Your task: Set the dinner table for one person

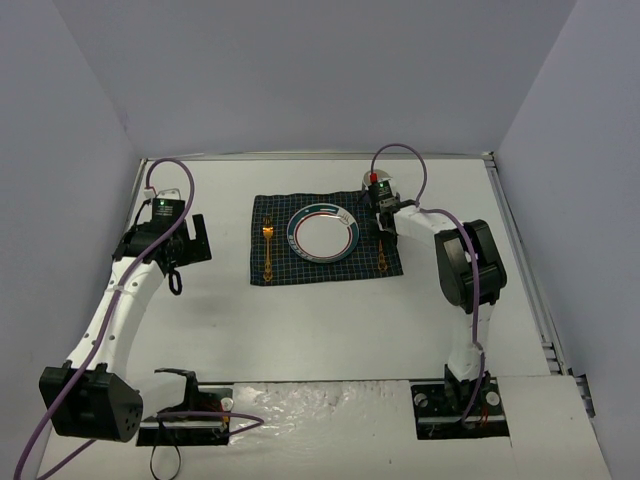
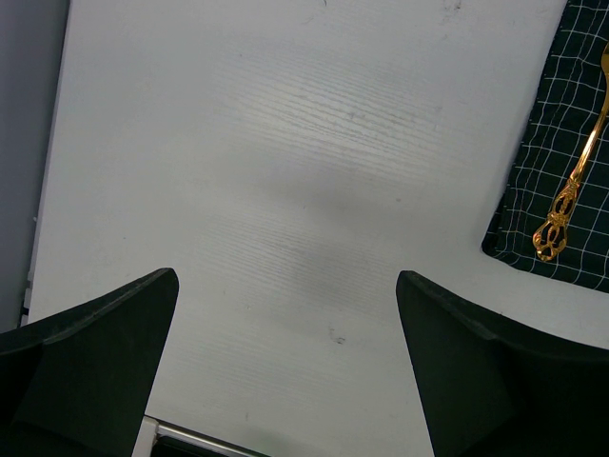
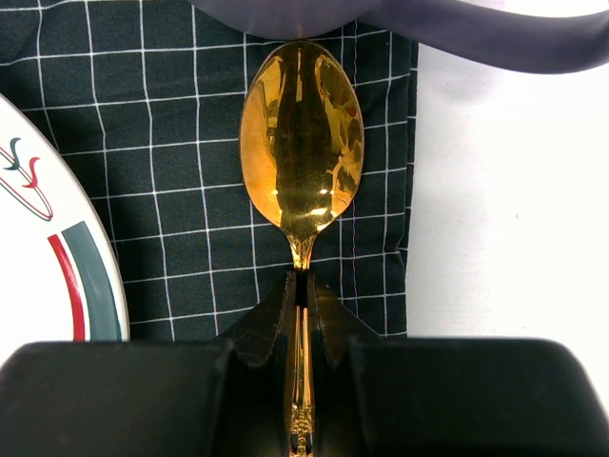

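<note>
The white dinner table (image 1: 320, 330) carries a dark checked cloth (image 1: 320, 273). On the cloth lie a white plate with a green and red rim (image 1: 322, 234) and a gold fork (image 1: 268, 248) to its left. My right gripper (image 1: 381, 224) is shut on the handle of a gold spoon (image 3: 301, 143), right of the plate (image 3: 38, 267) near the cloth's right edge (image 3: 381, 124). The spoon is low over the cloth; I cannot tell whether it touches. My left gripper (image 2: 287, 286) is open and empty over bare table, left of the cloth (image 2: 547, 162) and the fork (image 2: 576, 181).
A purple-grey mug with a handle stands just beyond the spoon's bowl, at the cloth's far right corner (image 1: 372, 181). Grey walls close the table at the back and both sides. The arm bases sit at the near edge.
</note>
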Controlling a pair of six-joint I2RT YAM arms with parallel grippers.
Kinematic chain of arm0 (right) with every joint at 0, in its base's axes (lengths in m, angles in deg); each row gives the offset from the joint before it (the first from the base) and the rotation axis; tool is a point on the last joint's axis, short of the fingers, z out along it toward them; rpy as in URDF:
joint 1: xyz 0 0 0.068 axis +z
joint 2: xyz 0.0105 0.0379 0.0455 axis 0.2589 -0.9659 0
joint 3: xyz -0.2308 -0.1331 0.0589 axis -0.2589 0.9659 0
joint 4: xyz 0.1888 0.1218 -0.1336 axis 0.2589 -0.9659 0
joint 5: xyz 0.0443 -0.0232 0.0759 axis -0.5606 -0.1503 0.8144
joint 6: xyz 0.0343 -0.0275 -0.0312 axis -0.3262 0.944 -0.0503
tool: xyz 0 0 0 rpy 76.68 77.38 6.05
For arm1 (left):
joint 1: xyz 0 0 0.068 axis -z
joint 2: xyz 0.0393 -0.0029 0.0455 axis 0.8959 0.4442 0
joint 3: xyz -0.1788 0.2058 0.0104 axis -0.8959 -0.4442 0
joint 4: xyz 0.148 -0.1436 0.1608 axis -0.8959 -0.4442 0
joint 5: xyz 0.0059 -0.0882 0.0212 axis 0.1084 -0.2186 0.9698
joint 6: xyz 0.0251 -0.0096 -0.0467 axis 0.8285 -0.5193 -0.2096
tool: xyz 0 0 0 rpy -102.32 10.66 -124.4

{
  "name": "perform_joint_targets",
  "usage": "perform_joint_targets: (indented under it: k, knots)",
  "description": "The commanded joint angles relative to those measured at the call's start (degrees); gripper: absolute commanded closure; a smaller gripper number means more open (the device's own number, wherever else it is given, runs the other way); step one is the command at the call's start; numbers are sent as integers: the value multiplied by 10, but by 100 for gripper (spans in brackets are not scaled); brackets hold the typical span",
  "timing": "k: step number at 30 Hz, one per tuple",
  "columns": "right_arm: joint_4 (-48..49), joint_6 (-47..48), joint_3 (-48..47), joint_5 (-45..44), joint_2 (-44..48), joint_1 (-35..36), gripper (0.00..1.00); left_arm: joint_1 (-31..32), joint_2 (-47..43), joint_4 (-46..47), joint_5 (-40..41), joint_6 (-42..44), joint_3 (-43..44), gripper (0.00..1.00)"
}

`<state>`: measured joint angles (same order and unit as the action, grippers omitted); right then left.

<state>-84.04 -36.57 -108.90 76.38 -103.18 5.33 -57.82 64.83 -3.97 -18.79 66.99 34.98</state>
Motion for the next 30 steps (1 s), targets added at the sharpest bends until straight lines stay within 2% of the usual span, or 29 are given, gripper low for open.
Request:
perform_joint_targets:
  k: [1,11,23,26,30]
  knots:
    - [-1,15,11,-10,23,-7,100,-5,1,11,13,10,9,3]
    - [-10,52,7,-14,28,-6,100,-5,3,10,15,10,9,3]
    - [-11,49,7,-4,28,-8,100,-5,8,8,17,11,9,3]
    - [-11,47,10,-1,30,-8,95,-5,8,8,18,11,9,3]
    - [-9,44,11,1,43,-7,76,-5,9,7,17,11,9,3]
